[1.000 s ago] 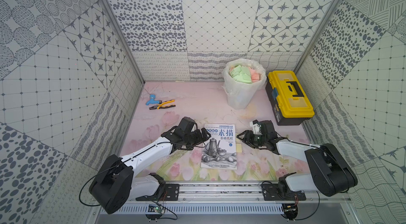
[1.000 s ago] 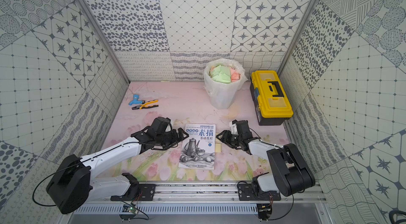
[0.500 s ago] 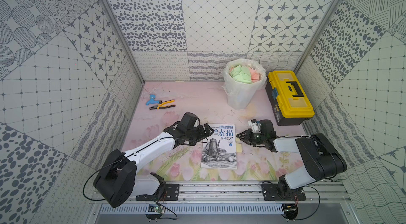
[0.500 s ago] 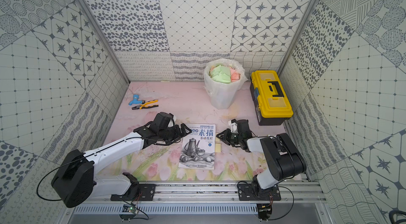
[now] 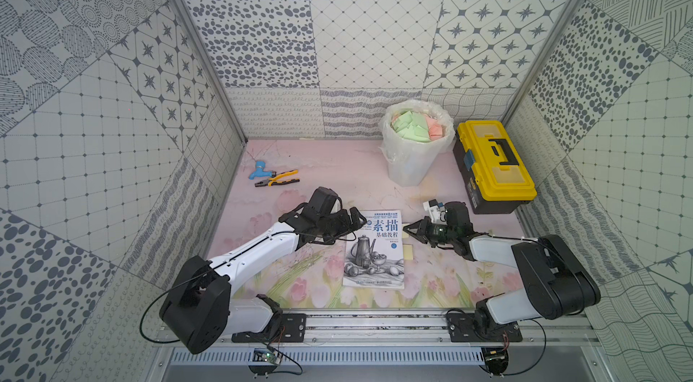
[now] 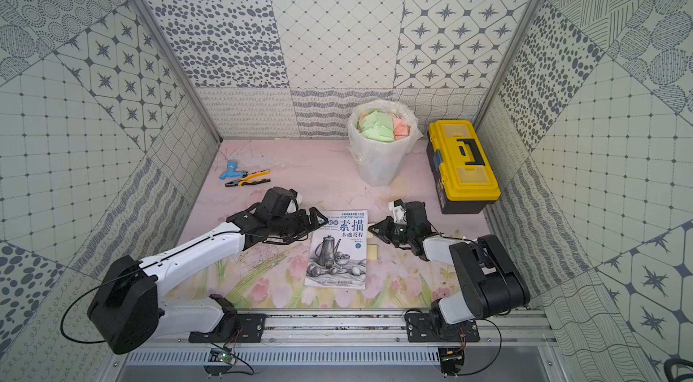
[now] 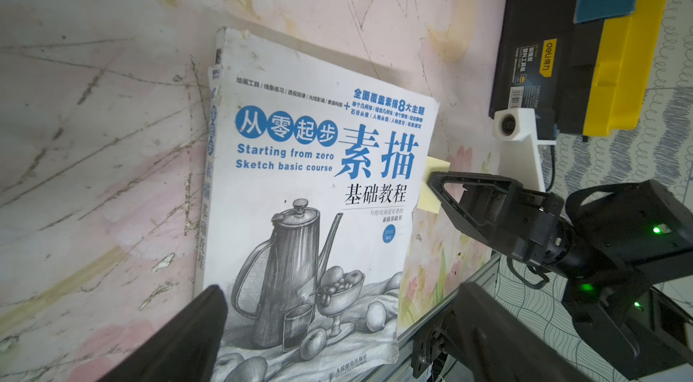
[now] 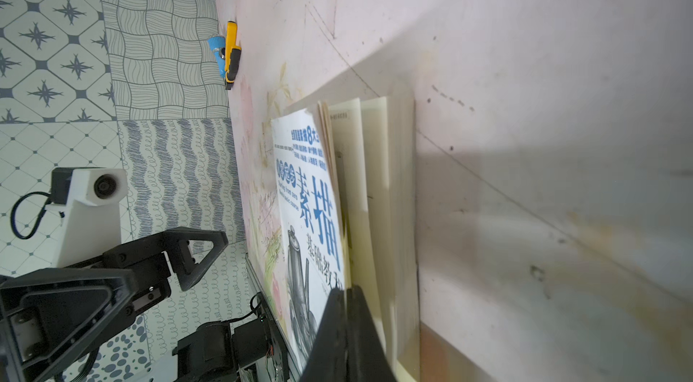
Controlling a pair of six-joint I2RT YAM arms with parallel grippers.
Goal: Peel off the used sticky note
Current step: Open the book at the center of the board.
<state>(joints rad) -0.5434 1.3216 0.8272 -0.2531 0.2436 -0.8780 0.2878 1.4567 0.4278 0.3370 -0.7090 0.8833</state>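
Pliers (image 5: 277,178) and a blue tap (image 5: 258,170) lie at the far left of the pink floral tabletop (image 5: 337,170). Nearer the front, the left gripper (image 5: 356,224) reaches in at the far left corner of a sketch book (image 5: 375,249), its jaws spread wide with nothing between them. The book lies flat, cover up, between the two arms. The note (image 7: 437,189), pale yellow, sticks out from under the book's right edge, lying on the tabletop. The right gripper (image 7: 431,177) lies low with its jaws pressed together and their tip on the note; whether the paper is pinched between them cannot be told. Behind it stand a lined bin (image 5: 407,170) full of green and pink notes and, far right, a yellow toolbox (image 5: 495,166).
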